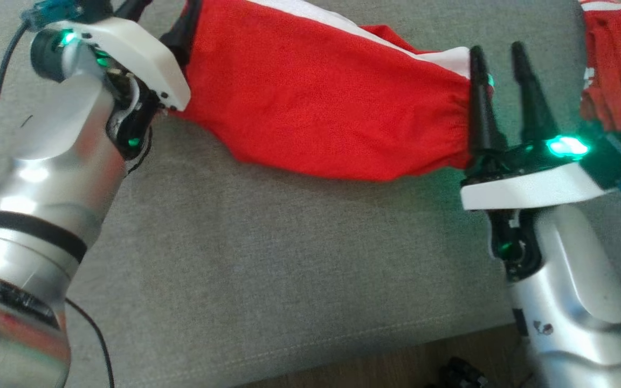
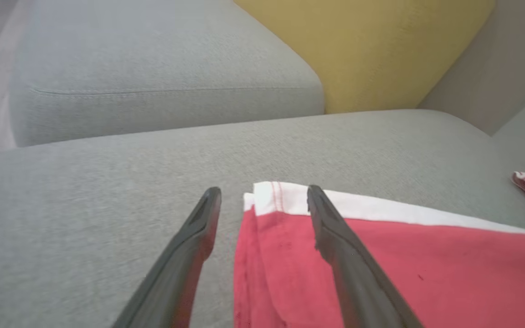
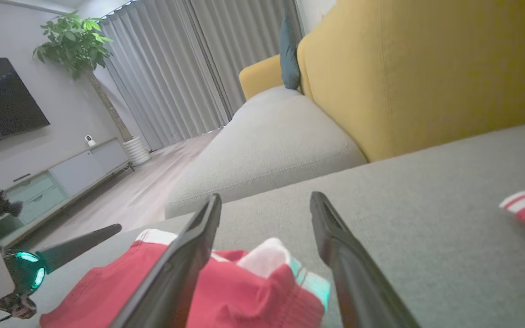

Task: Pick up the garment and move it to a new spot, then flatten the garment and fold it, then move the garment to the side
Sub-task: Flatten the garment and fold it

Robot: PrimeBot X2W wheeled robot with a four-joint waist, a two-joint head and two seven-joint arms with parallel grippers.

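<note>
Left gripper (image 2: 262,191) has its two dark fingers wide apart and holds nothing. One finger (image 2: 335,237) is over the red garment (image 1: 316,102), near its white edge. The other finger is just off the garment's end, over the grey cushion (image 1: 267,258).

Right gripper (image 1: 496,49) is at the garment's other end, the bunched-up one. Its fingers are wide apart too, with nothing between them. One of them is right at the bunched end, but I cannot tell if it touches. The other is just past the garment.

The garment is red with a white stripe along its far side. It lies stretched out long and mostly flat, with the grey cushion under it. Another red and white cloth (image 1: 618,70) lies well apart from the garment, past the right gripper. A yellow back cushion (image 2: 372,50) stands behind the garment.
</note>
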